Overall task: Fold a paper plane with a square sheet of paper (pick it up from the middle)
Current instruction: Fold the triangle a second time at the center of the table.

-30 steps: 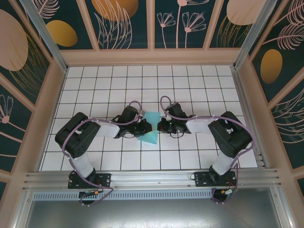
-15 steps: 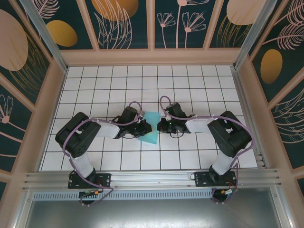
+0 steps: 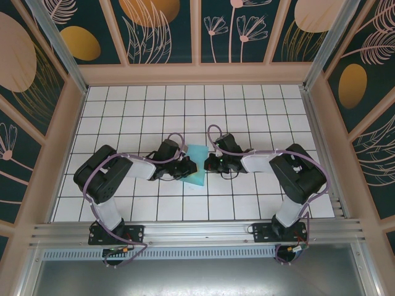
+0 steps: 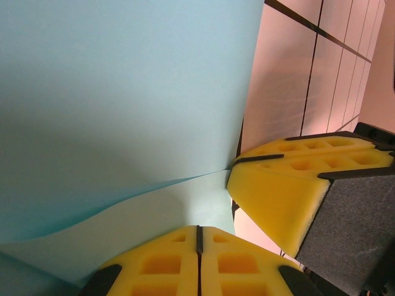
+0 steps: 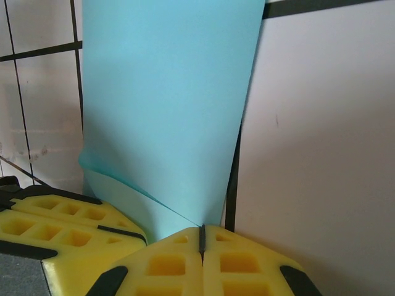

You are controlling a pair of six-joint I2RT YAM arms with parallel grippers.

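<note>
My left fingers (image 4: 154, 265) and right fingers (image 5: 166, 265) are clamped on the paper (image 3: 197, 166) by its edge; it's light, floppy and tears easily, so I'd hold near the crease (image 5: 148, 200).

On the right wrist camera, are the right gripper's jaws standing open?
No: the yellow pads of the right gripper meet along a thin seam, closed on the light-blue sheet of paper.

top: above-behind, looking down, far | wrists: very near, facing paper (image 4: 111, 92) | shared: paper
</note>
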